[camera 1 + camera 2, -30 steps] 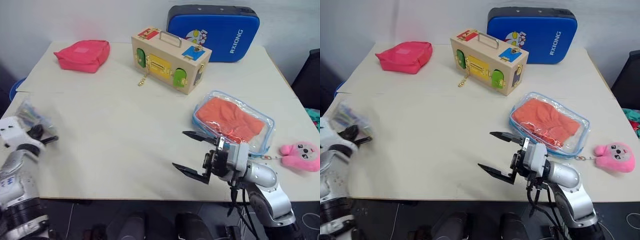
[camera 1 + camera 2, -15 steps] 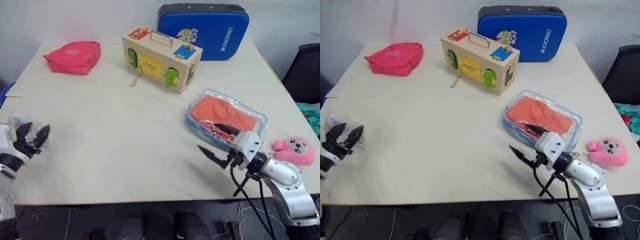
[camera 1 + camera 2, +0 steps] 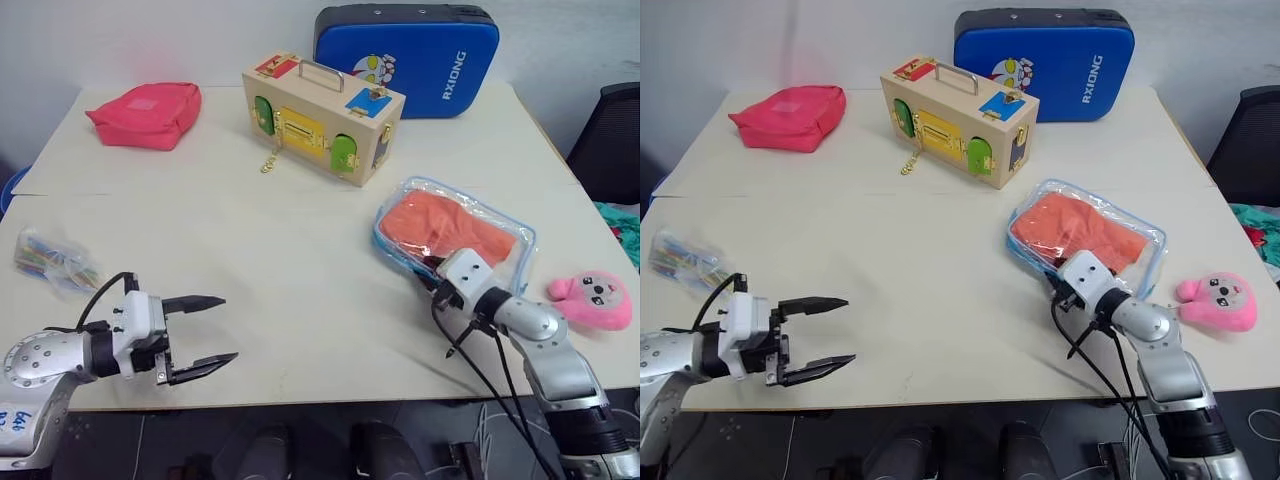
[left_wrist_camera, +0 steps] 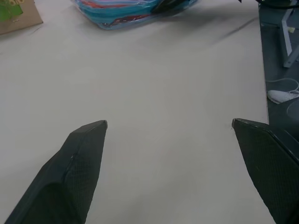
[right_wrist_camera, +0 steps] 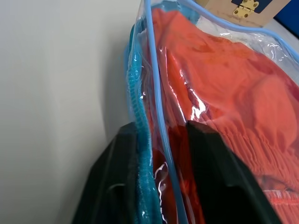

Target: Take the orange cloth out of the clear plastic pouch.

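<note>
A wide table [image 3: 270,250] with a pale cream top fills most of the scene, and a faint seam runs across it from side to side; behind it stands a plain light wall. The clear plastic pouch [image 3: 508,232] with light blue trim lies flat on the right part of the table, and the orange cloth [image 3: 440,222] is inside it, wrinkled. The right hand [image 5: 159,144] is at the near edge of the pouch: in the right wrist view its 2 black fingers [image 5: 210,172] stand close together with the blue edge trim and the clear plastic wall between them, so it pinches the pouch edge. The left hand [image 3: 200,332] hovers over the near left part of the table, well apart from the pouch, with its 2 fingers spread wide and nothing between them. Near the left edge lies a small clear bag of colourful sticks [image 3: 50,260]. At the far side there are a red-pink padded bag [image 3: 145,112], a wooden box with coloured latches and a handle [image 3: 320,122], and a blue hard case [image 3: 410,60] leaning at the wall. A pink plush toy [image 3: 597,298] lies just beside the pouch near the right edge. Beyond the right edge, part of a dark chair [image 3: 608,140] is visible, and the floor under the table's front edge is dark.
</note>
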You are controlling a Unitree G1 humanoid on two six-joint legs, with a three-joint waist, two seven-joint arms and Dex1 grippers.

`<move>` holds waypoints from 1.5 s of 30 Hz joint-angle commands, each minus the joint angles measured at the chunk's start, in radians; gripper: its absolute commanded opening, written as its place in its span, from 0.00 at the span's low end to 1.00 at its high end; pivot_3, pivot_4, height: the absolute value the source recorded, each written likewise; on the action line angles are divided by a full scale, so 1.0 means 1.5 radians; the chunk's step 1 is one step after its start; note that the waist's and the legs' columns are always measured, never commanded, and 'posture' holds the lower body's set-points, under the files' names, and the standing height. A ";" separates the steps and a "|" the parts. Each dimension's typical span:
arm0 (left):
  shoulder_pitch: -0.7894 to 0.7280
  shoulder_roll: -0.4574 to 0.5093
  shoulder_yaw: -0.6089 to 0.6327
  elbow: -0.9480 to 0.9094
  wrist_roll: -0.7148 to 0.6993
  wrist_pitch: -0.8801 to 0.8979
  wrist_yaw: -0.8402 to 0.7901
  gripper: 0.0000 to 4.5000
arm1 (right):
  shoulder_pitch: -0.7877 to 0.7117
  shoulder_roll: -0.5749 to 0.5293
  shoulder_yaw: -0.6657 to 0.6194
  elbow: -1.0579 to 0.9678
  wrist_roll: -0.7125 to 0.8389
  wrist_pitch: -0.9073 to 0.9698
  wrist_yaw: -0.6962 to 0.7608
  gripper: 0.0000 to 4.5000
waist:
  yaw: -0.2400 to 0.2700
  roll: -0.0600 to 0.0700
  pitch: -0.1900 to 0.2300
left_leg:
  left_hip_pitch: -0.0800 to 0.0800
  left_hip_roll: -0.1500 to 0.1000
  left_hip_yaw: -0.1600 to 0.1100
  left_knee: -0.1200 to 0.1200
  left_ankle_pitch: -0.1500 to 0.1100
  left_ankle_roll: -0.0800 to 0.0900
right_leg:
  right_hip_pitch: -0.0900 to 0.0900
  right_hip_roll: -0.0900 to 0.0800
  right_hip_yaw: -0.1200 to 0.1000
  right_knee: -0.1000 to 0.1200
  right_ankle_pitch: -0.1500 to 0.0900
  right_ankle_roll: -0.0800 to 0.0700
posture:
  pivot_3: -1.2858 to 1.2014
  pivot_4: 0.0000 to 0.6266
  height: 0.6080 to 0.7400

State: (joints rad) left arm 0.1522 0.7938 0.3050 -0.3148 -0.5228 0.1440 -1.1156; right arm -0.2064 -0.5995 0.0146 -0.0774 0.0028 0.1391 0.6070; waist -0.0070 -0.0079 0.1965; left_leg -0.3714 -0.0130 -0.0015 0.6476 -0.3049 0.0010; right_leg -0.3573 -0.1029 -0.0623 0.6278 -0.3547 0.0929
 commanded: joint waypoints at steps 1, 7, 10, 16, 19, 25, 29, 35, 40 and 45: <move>0.001 -0.008 0.005 -0.015 0.004 -0.018 0.009 1.00 | -0.024 -0.035 0.001 0.043 -0.002 -0.061 0.045 0.10 | 0.001 0.000 0.000 | 0.000 0.000 0.000 0.000 0.000 0.000 | 0.000 0.000 0.000 0.000 0.000 0.000 | 0.52 0.24 1.00; 0.012 -0.048 0.040 0.002 -0.001 -0.021 0.068 1.00 | -0.131 -0.037 0.097 0.116 0.109 -0.275 0.339 0.00 | -0.009 0.000 0.000 | 0.001 0.001 0.001 0.000 0.000 0.001 | 0.000 0.001 0.001 0.000 0.000 0.000 | 0.52 0.24 1.00; 0.012 -0.075 0.066 0.026 0.002 -0.032 0.104 1.00 | -0.203 0.028 0.144 0.146 0.099 -0.291 0.361 0.00 | -0.019 0.000 0.000 | 0.001 0.004 0.001 0.001 0.000 0.000 | 0.000 0.005 0.000 0.000 0.000 0.000 | 0.52 0.24 1.00; 0.049 -0.081 0.066 0.023 0.005 -0.041 0.090 1.00 | -0.324 0.149 0.220 0.263 -0.011 -0.240 0.289 0.00 | -0.016 0.000 0.000 | 0.000 0.005 0.002 0.001 0.000 -0.002 | -0.001 0.005 0.001 0.001 0.001 0.000 | 0.52 0.24 1.00; 0.058 -0.075 0.060 0.027 0.014 -0.049 0.081 1.00 | -0.353 0.194 0.220 0.315 -0.006 -0.259 0.280 0.00 | -0.011 -0.001 0.000 | -0.001 0.004 0.001 0.002 0.000 -0.002 | -0.001 0.004 0.000 0.001 0.001 -0.001 | 0.52 0.24 1.00; 0.064 -0.074 0.051 0.026 0.007 -0.038 0.074 1.00 | -0.352 0.202 0.186 0.284 0.042 -0.270 0.300 0.38 | -0.015 0.000 0.000 | -0.001 0.004 0.001 0.001 -0.001 -0.002 | -0.001 0.004 0.000 0.001 0.001 -0.001 | 0.52 0.24 1.00; 0.067 -0.074 0.037 0.006 -0.015 -0.003 0.071 1.00 | -0.291 0.142 0.126 0.130 0.158 -0.182 0.345 0.68 | -0.013 0.000 0.000 | -0.001 0.004 0.001 0.000 -0.001 -0.002 | -0.001 0.004 0.000 0.001 0.001 -0.001 | 0.52 0.24 1.00; 0.042 -0.082 0.007 -0.065 -0.053 0.045 0.086 1.00 | -0.165 -0.098 -0.026 -0.015 0.288 0.038 0.404 0.99 | 0.005 0.001 0.001 | -0.002 0.004 0.001 0.002 -0.002 0.000 | 0.000 0.003 0.000 -0.001 0.001 -0.001 | 0.52 0.24 1.00; 0.010 -0.087 -0.033 -0.088 -0.050 0.059 0.092 1.00 | -0.121 -0.276 -0.057 0.162 0.196 0.041 0.429 0.99 | 0.003 0.002 0.001 | 0.000 0.004 0.002 0.002 -0.002 0.000 | 0.001 0.003 0.001 -0.002 0.001 -0.002 | 0.52 0.24 1.00; -0.013 -0.092 -0.061 -0.074 -0.040 0.060 0.092 1.00 | -0.131 -0.281 -0.017 0.245 0.189 0.108 0.472 0.90 | -0.013 0.002 0.001 | 0.001 0.006 0.004 0.001 -0.001 0.000 | 0.000 0.005 0.003 -0.001 0.001 -0.002 | 0.52 0.24 1.00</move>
State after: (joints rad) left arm 0.1288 0.6513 0.2102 -0.4162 -0.5834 0.2396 -0.9748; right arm -0.3891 -1.0154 -0.0183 0.2841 0.2939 0.2750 1.2908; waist -0.0258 -0.0043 0.1986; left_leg -0.3695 -0.0044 0.0052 0.6497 -0.3071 0.0003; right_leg -0.3572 -0.0949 -0.0582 0.6270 -0.3527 0.0894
